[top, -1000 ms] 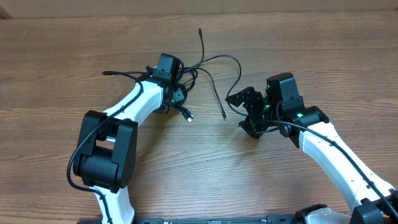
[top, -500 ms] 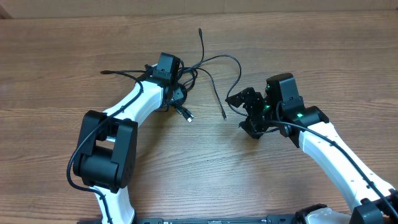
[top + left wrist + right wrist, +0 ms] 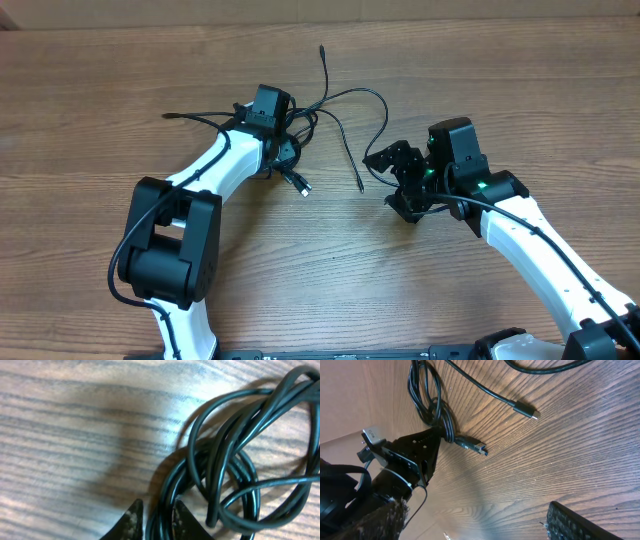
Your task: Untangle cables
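The cables point(image 3: 303, 122) lie bunched in a knot toward the far middle of the table point(image 3: 110, 60), with loose ends running out of it. One end runs up and away. Another loops right and down to a small plug point(image 3: 360, 186), and a short tail ends in a silver-tipped plug point(image 3: 304, 189) just on the near side of the knot. In the left wrist view several strands cross and wrap through one another in tight loops.

The left gripper point(image 3: 159, 519) sits right at the knot, its fingers close together with a dark strand pinched between them. From above, its arm covers part of the bundle. The right gripper point(image 3: 398, 180) hangs well apart to the right, fingers spread wide with nothing between them, near the small plug but not touching it.

The main risk, as I judge it, is that the left grip has caught more than one strand, or a strand that passes through a loop. A pull would then cinch the knot rather than open it. With nothing pinning the rest, the whole bundle may simply drag along the smooth wood. A cord this thin may also slip from the fingertips
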